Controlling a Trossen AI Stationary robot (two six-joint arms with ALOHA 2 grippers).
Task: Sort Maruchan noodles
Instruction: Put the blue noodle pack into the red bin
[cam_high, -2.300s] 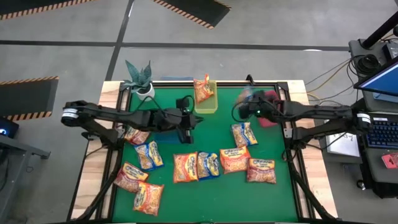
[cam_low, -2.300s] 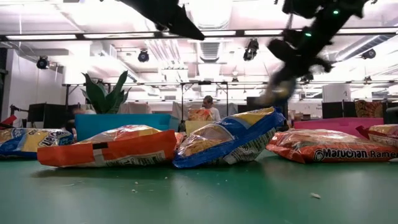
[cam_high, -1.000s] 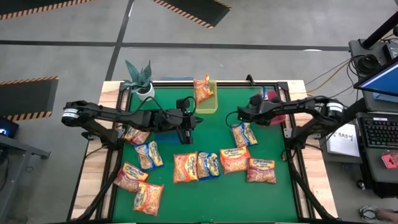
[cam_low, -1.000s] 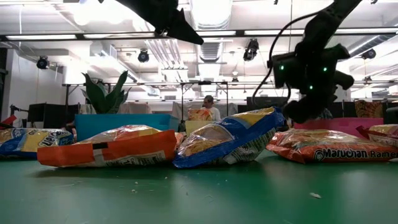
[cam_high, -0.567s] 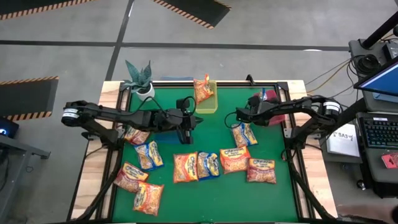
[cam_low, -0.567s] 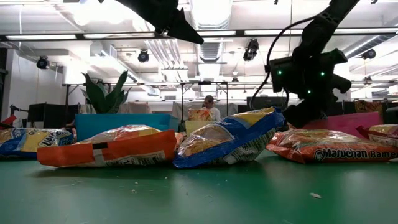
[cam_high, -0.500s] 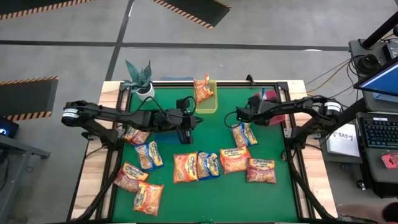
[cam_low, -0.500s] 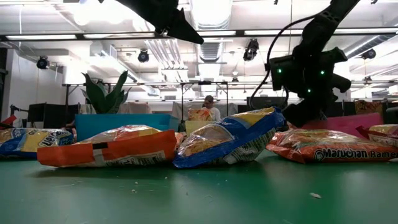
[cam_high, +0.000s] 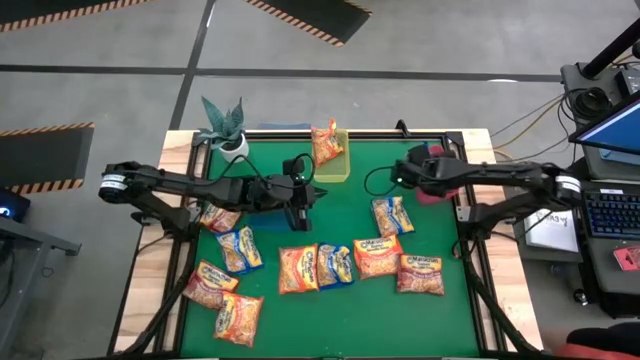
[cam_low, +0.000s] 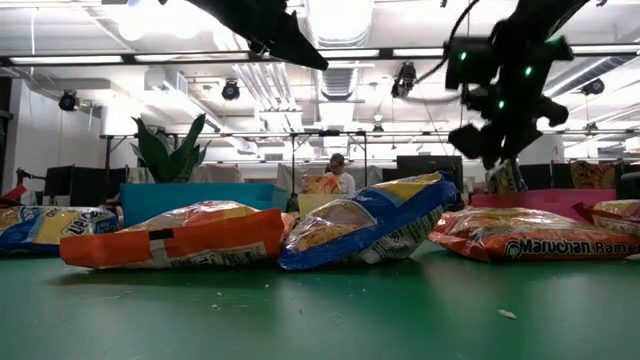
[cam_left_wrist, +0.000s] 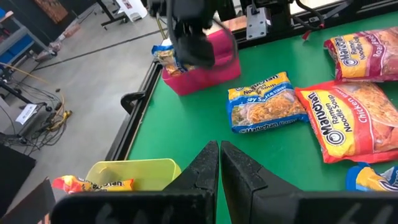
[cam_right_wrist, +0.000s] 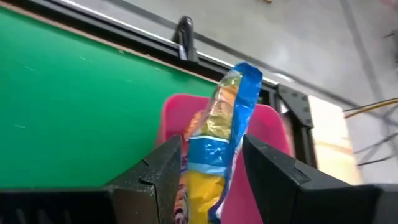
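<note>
Several Maruchan packets lie flat on the green table: blue-edged (cam_high: 392, 215) (cam_high: 240, 250), orange (cam_high: 298, 270) (cam_high: 377, 257), red (cam_high: 420, 273) (cam_high: 208, 285). One orange packet (cam_high: 325, 143) sticks out of the yellow bin (cam_high: 335, 165). A blue-edged packet (cam_right_wrist: 227, 118) leans in the pink bin (cam_right_wrist: 273, 124), its upper end over the wall. My right gripper (cam_right_wrist: 211, 142) (cam_high: 405, 172) hangs open above that bin, fingers on either side of the packet's near end. My left gripper (cam_left_wrist: 219, 146) (cam_high: 313, 192) hovers shut above the table's middle. My right gripper's fingers (cam_right_wrist: 171, 152) stand on either side of the near end (cam_right_wrist: 208, 168) of the blue-edged packet in the pink bin, coming from above and the near side. Whether they touch it, I cannot tell.
A potted plant (cam_high: 225, 130) stands at the far left corner. A teal bin (cam_low: 200, 200) shows behind the packets in the low view. A clamp (cam_right_wrist: 183, 31) sits on the table's far rail beside the pink bin. A person (cam_low: 335, 172) stands in the room beyond.
My right gripper was higher beside the pink bin and has come down, shifting a little to the right. The packets on the table have stayed put.
</note>
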